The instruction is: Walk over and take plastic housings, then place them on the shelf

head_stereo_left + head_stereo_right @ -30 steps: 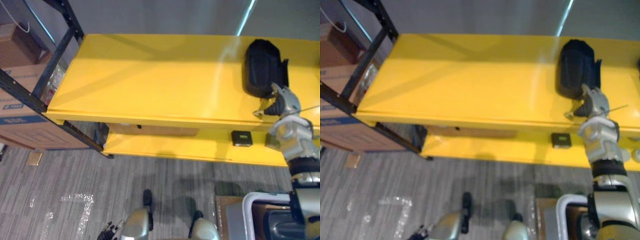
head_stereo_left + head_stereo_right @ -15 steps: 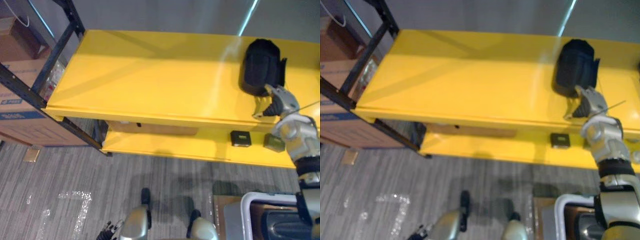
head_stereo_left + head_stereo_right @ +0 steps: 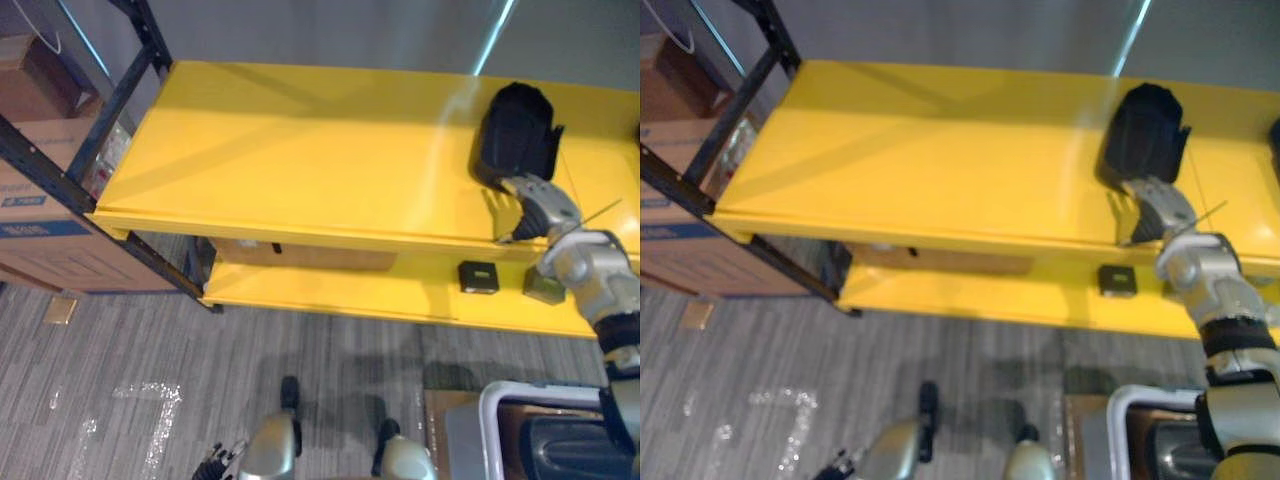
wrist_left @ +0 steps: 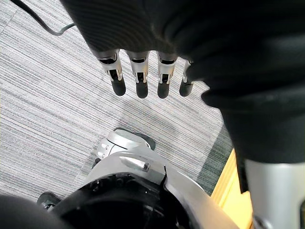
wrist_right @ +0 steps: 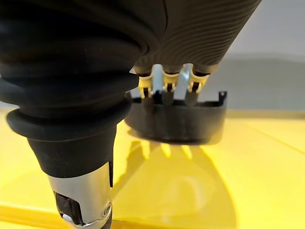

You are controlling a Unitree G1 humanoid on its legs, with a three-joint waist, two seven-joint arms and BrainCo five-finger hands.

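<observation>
found black moulded plastic housing (image 3: 515, 130) on yellow metal shelf (image 3: 300, 150), right hand (image 3: 535, 205) just beside it, fingers (image 5: 167, 80) straight, empty; judged placing done, clean retreat due next.

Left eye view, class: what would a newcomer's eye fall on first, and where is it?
The bright yellow shelf spans the view. On its top level, toward the right, lies a black plastic housing, and the right hand reaches toward it from the near edge with straight fingers. The left hand hangs open over grey carpet.
</observation>
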